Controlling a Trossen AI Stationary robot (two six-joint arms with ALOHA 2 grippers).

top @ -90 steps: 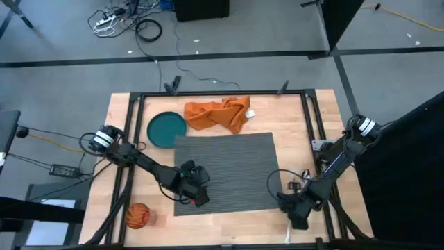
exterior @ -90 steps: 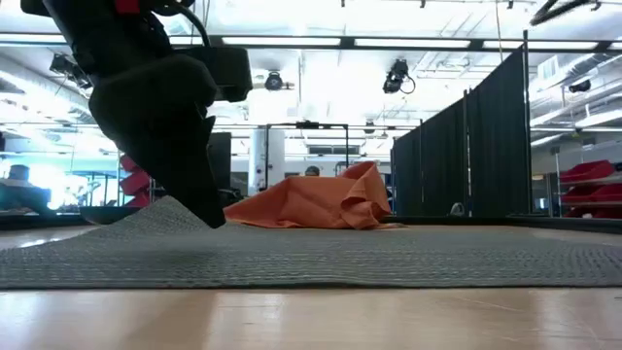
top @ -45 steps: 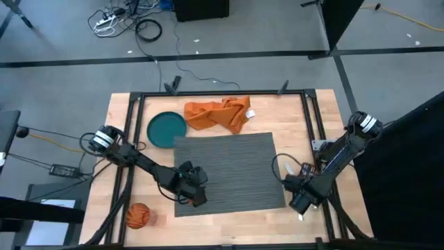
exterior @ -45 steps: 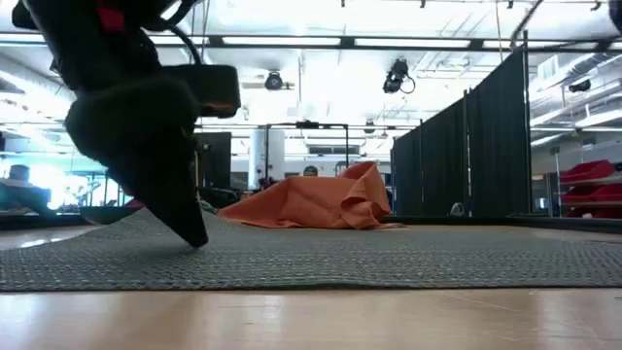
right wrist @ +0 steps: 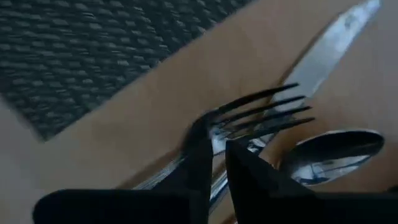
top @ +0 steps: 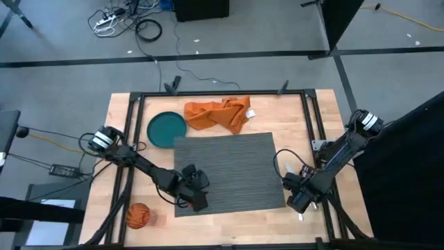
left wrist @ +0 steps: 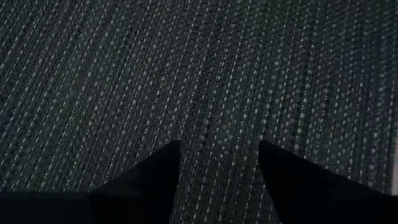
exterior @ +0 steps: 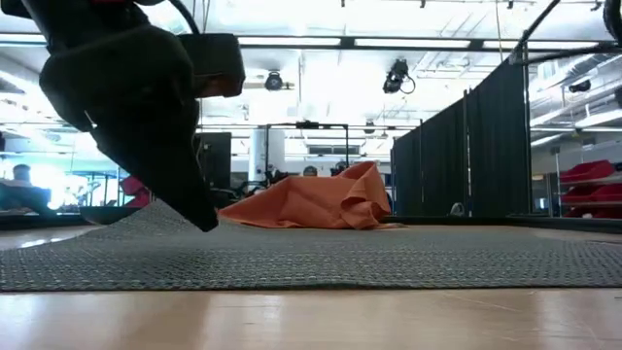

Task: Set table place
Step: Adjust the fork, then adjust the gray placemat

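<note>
From above, the dark grey ribbed placemat (top: 229, 172) lies mid-worktop (top: 222, 222) with the teal plate (top: 166, 129) and crumpled orange napkin (top: 220, 114) beyond it and the orange ball (top: 137, 216) near the front left corner, while the left gripper (top: 195, 196) sits on the mat's front left corner and the right gripper (top: 297, 201) just off its front right corner. At worktop level, the left gripper (exterior: 199, 216) meets the mat where its edge lifts slightly, the napkin (exterior: 316, 204) heaped behind. The left wrist shows its jaws parted over bare weave (left wrist: 199, 81); the right wrist shows its jaws nearly closed, just above the fork (right wrist: 249, 121), beside the knife (right wrist: 329, 46) and spoon (right wrist: 333, 152).

Surface: wood table (top: 229, 215)
On it: placemat (top: 232, 170), plate (top: 166, 128), napkin (top: 218, 113), ball (top: 137, 215), cutlery (right wrist: 292, 134)
</note>
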